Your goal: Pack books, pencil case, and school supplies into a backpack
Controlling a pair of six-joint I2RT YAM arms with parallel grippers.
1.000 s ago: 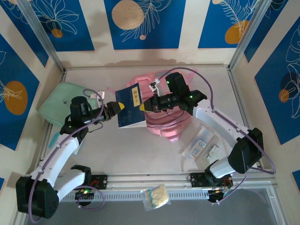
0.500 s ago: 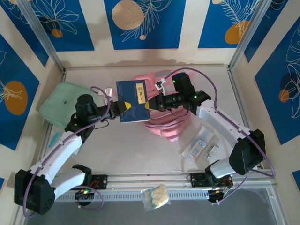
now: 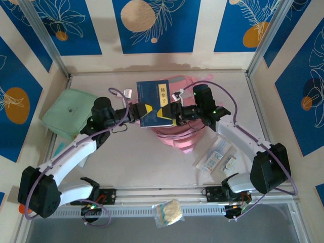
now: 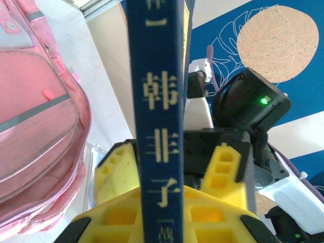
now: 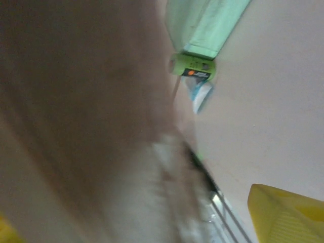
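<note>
The left gripper (image 3: 146, 109) pinched a navy book (image 3: 154, 100) by its lower left corner at upper centre of the overhead frame. The book overlapped the upper part of the pink backpack (image 3: 178, 135), which lay on the table (image 3: 126, 157). The right gripper (image 3: 174, 114) met the book's lower right edge. Whether it was clamped on the cover could not be told, as its wrist view was blurred. In the left wrist view, yellow fingers (image 4: 225, 169) flanked the book's spine, lettered in yellow, with the backpack at the frame's left. A white packet with blue print (image 3: 212, 158) lay to the lower right of the backpack, and a mint-green pouch (image 3: 68, 112) lay at the left of the overhead frame.
</note>
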